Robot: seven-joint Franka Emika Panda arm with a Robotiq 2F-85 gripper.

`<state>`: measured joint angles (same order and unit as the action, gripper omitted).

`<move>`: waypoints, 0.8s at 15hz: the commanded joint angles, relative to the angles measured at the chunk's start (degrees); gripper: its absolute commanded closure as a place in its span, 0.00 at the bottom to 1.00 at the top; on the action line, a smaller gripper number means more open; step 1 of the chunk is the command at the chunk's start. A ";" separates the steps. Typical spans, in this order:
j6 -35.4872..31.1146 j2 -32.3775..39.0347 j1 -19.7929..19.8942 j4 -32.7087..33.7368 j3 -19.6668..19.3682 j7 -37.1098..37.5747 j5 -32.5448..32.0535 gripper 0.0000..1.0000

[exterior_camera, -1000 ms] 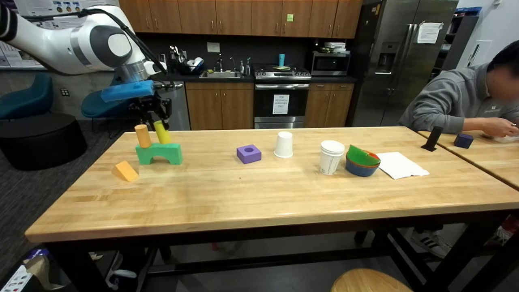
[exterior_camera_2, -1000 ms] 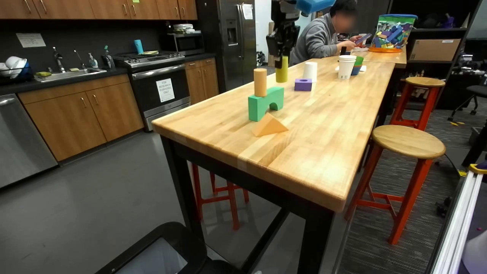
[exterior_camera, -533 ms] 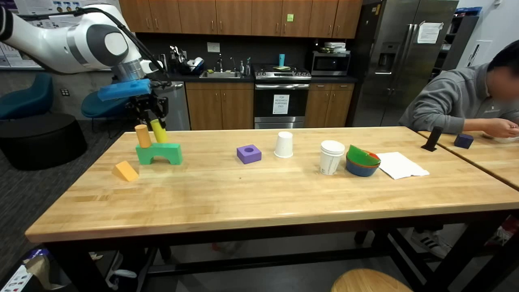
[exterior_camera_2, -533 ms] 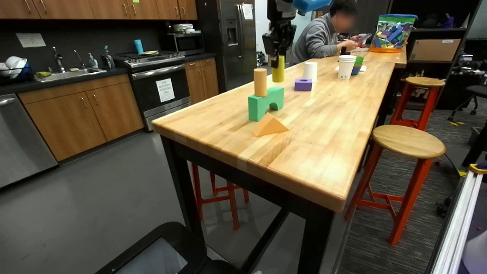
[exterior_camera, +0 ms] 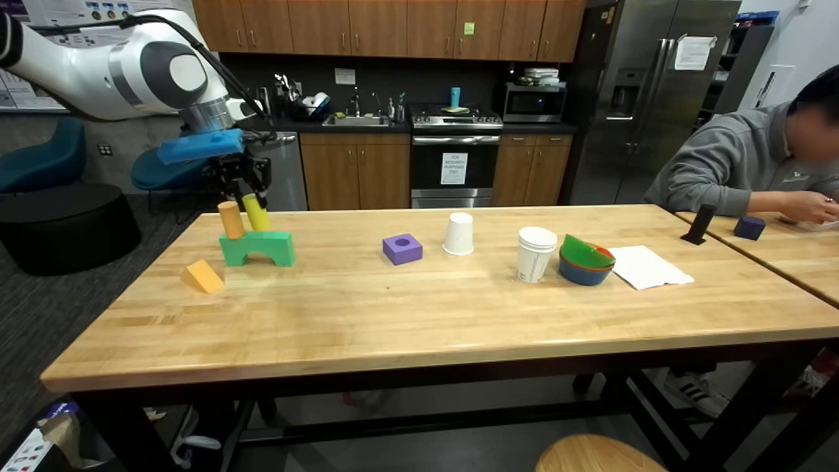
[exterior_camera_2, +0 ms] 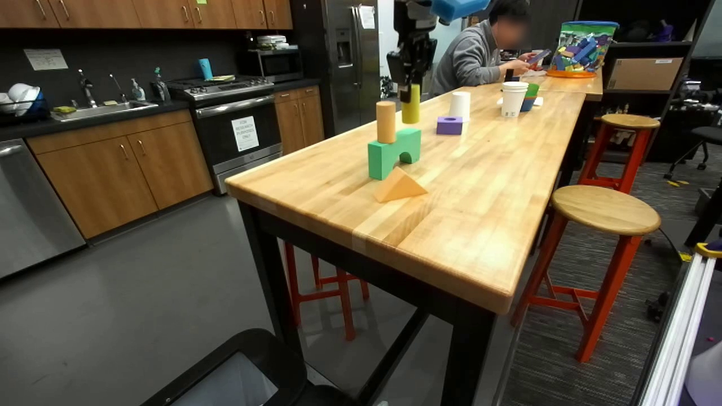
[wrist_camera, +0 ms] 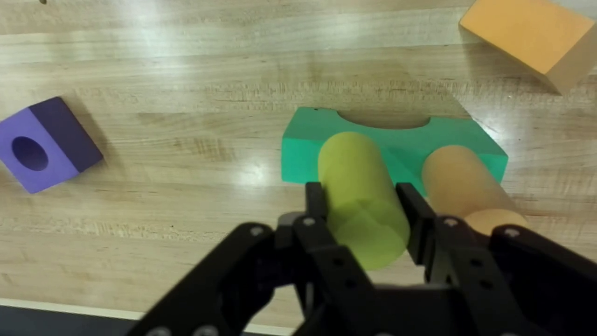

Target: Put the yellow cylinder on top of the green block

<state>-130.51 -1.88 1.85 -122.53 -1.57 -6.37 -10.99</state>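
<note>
The yellow cylinder (exterior_camera: 255, 213) is upright in my gripper, close above the green block (exterior_camera: 278, 244). In an exterior view a small gap shows between the cylinder's (exterior_camera_2: 411, 110) lower end and the block (exterior_camera_2: 383, 159). In the wrist view my gripper (wrist_camera: 359, 196) has a finger on each side of the yellow cylinder (wrist_camera: 359, 186) and is shut on it. There the cylinder's lower end covers part of the arched green block (wrist_camera: 301, 158), left of its middle. An orange-tan cylinder (wrist_camera: 466, 182) stands on the block's other end, close beside my right finger.
An orange slanted block (exterior_camera: 204, 276) lies near the green block. A purple block with a hole (exterior_camera: 402, 249), an upturned white cup (exterior_camera: 459, 233), stacked white cups (exterior_camera: 535, 254), bowls (exterior_camera: 583, 270) and a paper sheet (exterior_camera: 645, 265) stand farther along the table.
My gripper and the yellow cylinder have shifted slightly left in both exterior views. Over the last half second they have stayed at about the same height. The green block and orange-tan cylinder have not moved.
</note>
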 commanded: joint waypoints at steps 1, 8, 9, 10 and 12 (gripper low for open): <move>0.79 1.52 -0.09 1.95 -0.03 0.04 0.99 0.84; 0.85 2.58 -0.06 2.77 -0.04 -0.22 2.14 0.84; 0.77 2.62 -0.06 2.79 -0.04 -0.22 2.26 0.84; 0.81 2.64 -0.05 2.87 -0.05 -0.22 2.32 0.84; 0.75 2.79 -0.03 2.95 -0.07 -0.28 2.52 0.84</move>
<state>-130.51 0.48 1.86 -120.70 -1.58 -6.37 -9.40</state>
